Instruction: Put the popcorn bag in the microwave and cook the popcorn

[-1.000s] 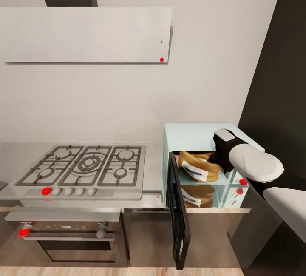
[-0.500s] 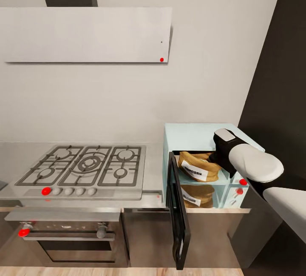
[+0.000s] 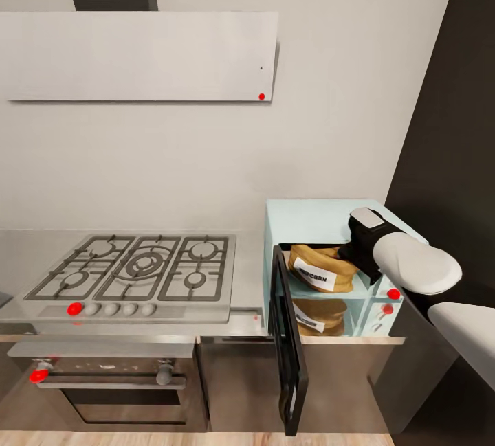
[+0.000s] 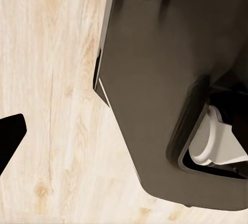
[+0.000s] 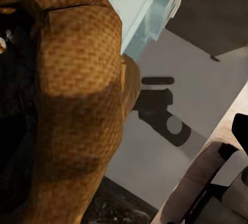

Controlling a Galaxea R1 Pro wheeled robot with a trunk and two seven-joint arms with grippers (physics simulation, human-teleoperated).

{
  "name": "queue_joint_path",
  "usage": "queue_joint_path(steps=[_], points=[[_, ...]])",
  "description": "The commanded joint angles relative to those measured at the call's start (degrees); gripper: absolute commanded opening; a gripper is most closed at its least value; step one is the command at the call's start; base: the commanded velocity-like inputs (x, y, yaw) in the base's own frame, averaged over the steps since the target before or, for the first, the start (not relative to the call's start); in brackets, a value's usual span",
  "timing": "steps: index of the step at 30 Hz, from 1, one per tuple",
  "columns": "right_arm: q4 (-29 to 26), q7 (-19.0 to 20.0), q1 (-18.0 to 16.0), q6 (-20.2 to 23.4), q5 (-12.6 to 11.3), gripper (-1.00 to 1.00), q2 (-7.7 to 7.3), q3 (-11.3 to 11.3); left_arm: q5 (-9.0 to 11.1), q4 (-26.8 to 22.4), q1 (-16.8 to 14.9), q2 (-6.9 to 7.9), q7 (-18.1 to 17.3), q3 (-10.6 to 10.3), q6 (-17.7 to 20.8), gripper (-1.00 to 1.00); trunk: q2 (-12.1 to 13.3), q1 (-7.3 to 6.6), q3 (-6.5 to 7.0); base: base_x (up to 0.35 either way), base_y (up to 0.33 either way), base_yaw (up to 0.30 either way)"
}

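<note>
The pale blue microwave (image 3: 323, 218) stands on the grey countertop (image 3: 247, 326) to the right of the hob, its dark glass door (image 3: 289, 353) swung open toward me. The tan popcorn bag (image 3: 320, 269) lies tilted inside, white label facing out. My right gripper (image 3: 353, 255) reaches into the cavity beside the bag, its black wrist hiding most of it. In the right wrist view the bag (image 5: 77, 84) looms close, and one black fingertip (image 5: 241, 130) stands well apart from it, so the gripper is open. The left wrist view shows one left fingertip (image 4: 10, 137) at the edge, over the floor.
A steel gas hob (image 3: 137, 269) with a red dot sits left of the microwave, an oven (image 3: 103, 381) below it, and a white slanted hood (image 3: 137, 54) above. A tall dark cabinet (image 3: 454, 123) rises at the right. My dark base (image 4: 165, 79) stands on the wooden floor (image 4: 51, 79).
My right arm has drawn back slightly, up and to the right. The bag has settled a little inside the microwave. The camera has not moved.
</note>
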Motion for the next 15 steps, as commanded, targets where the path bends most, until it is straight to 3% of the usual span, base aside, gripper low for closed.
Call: queue_joint_path(steps=[1, 5, 10, 15], points=[[0.0, -0.2, 0.0, 0.5, -0.6, 1.00, -0.07, 0.5, 0.0, -0.2, 0.0, -0.02, 0.0, 0.2, 0.4, 1.00, -0.1, 0.04, -0.13, 0.000, 0.000, 0.000], [0.0, 0.1, 0.0, 0.4, -0.6, 1.00, -0.10, 0.5, 0.0, -0.2, 0.0, -0.03, 0.0, 0.2, 0.4, 1.00, -0.1, 0.04, -0.13, 0.000, 0.000, 0.000], [0.0, 4.1, 0.3, 0.4, -0.6, 1.00, -0.10, 0.2, 0.0, -0.1, 0.0, -0.02, 0.0, 0.2, 0.4, 1.00, -0.1, 0.04, -0.13, 0.000, 0.000, 0.000], [0.0, 6.3, 0.6, 0.3, -0.6, 1.00, -0.10, -2.9, 0.0, -0.2, 0.0, -0.02, 0.0, 0.2, 0.4, 1.00, -0.1, 0.04, -0.13, 0.000, 0.000, 0.000]])
